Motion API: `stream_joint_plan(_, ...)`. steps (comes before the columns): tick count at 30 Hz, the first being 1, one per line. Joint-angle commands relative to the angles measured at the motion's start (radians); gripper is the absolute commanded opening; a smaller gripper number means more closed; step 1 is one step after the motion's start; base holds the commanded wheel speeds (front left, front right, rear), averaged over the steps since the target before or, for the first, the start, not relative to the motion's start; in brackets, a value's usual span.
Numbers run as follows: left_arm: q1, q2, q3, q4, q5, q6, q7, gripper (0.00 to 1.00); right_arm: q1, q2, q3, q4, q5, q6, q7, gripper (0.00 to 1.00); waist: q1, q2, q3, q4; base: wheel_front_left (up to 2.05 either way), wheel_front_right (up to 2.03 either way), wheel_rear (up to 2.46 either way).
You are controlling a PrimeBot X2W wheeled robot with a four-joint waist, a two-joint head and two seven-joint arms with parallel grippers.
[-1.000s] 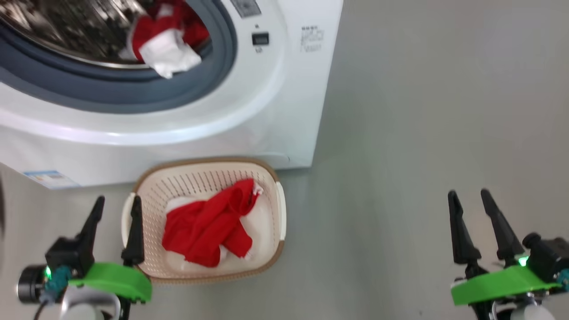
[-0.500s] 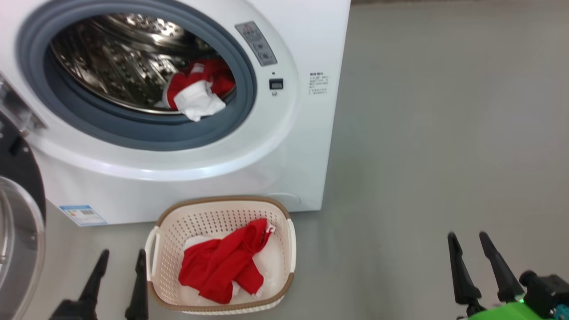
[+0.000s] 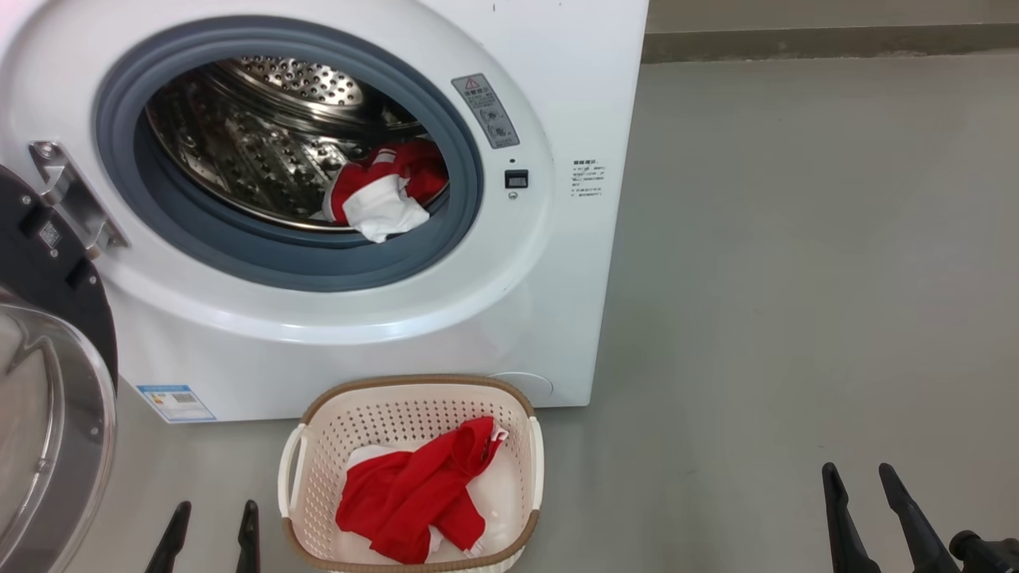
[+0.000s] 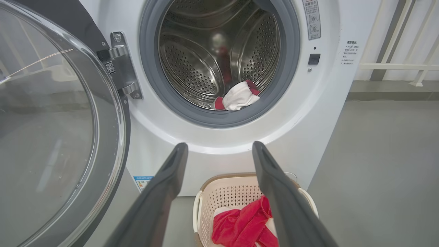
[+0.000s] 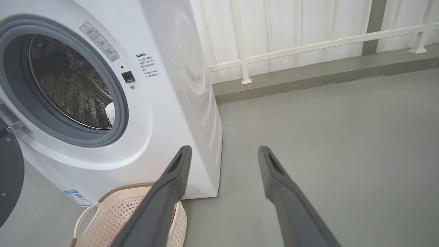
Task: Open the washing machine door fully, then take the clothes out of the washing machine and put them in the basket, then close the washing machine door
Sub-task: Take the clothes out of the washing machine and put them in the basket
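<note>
Your head camera has tilted up since before: the washing machine door (image 3: 48,430) hangs open at left, some clothes (image 3: 382,199) lie at the lip of the washing machine (image 3: 557,302), a red garment (image 3: 414,509) in the basket (image 3: 414,383) before it, both left end effector (image 3: 216,509) and right end effector (image 3: 856,471) open. Your left wrist view frames drum (image 4: 192,68) and basket between its fingers (image 4: 161,192); your right wrist view, floor (image 5: 325,120) beside the machine.

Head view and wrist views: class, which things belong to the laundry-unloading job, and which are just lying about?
Belong to the job: washing machine, open door, clothes in the drum, basket, clothes in the basket, left pincer, right pincer, both open.

Just there: white railing, grey floor, warning sticker.
</note>
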Motion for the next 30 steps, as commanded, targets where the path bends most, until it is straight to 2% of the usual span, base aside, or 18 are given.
stream_joint_plan(1,-0.016,0.006,0.036,-0.03,-0.005,-0.005,-0.005,1.0,-0.016,-0.017,0.014,-0.028,0.007,0.006,-0.006,1.0,0.0,0.0,0.002,0.0,0.0,0.0,0.0)
stream_joint_plan(12,-0.052,0.004,0.014,-0.027,-0.021,-0.005,-0.005,1.0,-0.043,-0.015,0.013,-0.035,0.005,0.006,-0.006,1.0,0.0,0.0,0.034,0.005,0.0,0.0,0.0)
stream_joint_plan(20,-0.169,0.031,-0.046,0.016,-0.04,-0.005,-0.005,1.0,-0.077,-0.014,0.019,-0.037,0.005,0.006,-0.006,1.0,0.0,0.0,0.083,0.005,0.0,0.0,0.0)
stream_joint_plan(30,-0.583,0.107,-0.131,0.178,-0.109,-0.005,-0.005,1.0,-0.191,-0.012,0.046,-0.052,0.045,0.006,-0.006,1.0,0.0,0.0,0.278,-0.033,0.0,0.0,0.0)
